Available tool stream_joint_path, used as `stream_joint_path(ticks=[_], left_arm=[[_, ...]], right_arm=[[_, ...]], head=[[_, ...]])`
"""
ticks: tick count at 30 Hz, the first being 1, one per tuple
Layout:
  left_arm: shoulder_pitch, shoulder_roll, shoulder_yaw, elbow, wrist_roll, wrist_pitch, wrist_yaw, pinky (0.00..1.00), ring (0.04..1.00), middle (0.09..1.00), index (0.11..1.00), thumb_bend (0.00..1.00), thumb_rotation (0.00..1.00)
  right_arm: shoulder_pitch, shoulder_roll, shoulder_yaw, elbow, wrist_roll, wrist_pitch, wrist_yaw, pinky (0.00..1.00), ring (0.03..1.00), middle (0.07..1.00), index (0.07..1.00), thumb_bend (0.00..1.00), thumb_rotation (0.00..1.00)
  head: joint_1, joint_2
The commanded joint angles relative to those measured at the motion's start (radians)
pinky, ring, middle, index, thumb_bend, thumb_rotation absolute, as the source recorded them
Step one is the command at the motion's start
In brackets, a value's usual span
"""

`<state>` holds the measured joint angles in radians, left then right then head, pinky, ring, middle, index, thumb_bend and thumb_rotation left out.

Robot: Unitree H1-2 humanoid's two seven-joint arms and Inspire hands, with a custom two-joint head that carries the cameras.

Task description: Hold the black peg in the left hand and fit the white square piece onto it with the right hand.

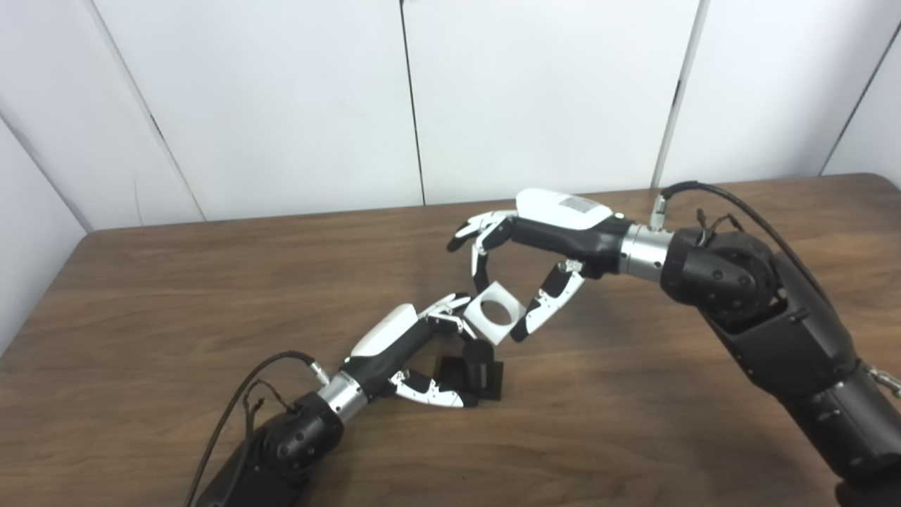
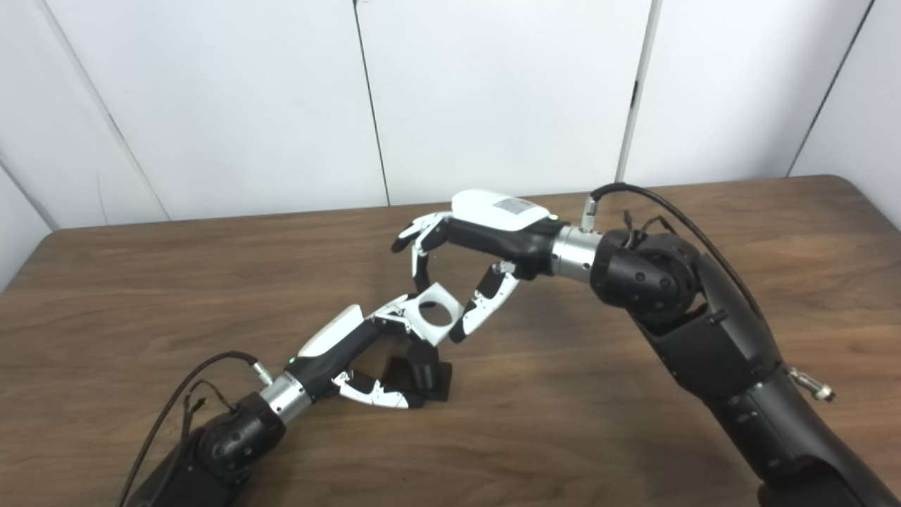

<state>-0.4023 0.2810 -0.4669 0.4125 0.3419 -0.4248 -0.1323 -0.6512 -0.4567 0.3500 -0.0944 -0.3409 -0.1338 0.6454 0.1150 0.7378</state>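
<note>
White square piece [image 1: 494, 312], pinched in the right hand [image 1: 545, 243] fingers, hangs just above the upright black peg [image 1: 479, 362] steadied by the left hand [image 1: 415, 352].

The white square piece [image 1: 494, 313] is above the top of the black peg [image 1: 480, 367], so the peg is not yet entering the hole. The left hand [image 1: 415, 352] is hiding the peg's near left side, and both arms are running off the bottom edge.
</note>
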Motion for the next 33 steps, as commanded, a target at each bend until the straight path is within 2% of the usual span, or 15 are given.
stream_joint_path(ticks=[1,12,33], left_arm=[[0.056,-0.010,-0.051,0.066,0.084,0.075,-0.060,0.92,0.986,0.943,0.495,0.52,0.08],[0.052,-0.012,-0.053,0.063,0.083,0.067,-0.058,0.92,0.982,0.938,0.494,0.52,0.08],[0.053,-0.013,-0.056,0.055,0.087,0.072,-0.056,0.91,0.984,0.940,0.495,0.52,0.08]], right_arm=[[-0.062,0.012,-0.005,-0.036,0.008,0.005,0.002,0.79,0.897,0.840,0.479,0.52,0.14],[-0.051,0.033,0.024,-0.038,0.006,0.032,0.048,0.79,0.901,0.840,0.479,0.52,0.14],[-0.032,0.029,0.045,0.069,0.012,-0.004,0.060,0.84,0.905,0.839,0.478,0.52,0.14]], head=[[0.001,0.002],[0.000,0.013],[0.004,0.019]])
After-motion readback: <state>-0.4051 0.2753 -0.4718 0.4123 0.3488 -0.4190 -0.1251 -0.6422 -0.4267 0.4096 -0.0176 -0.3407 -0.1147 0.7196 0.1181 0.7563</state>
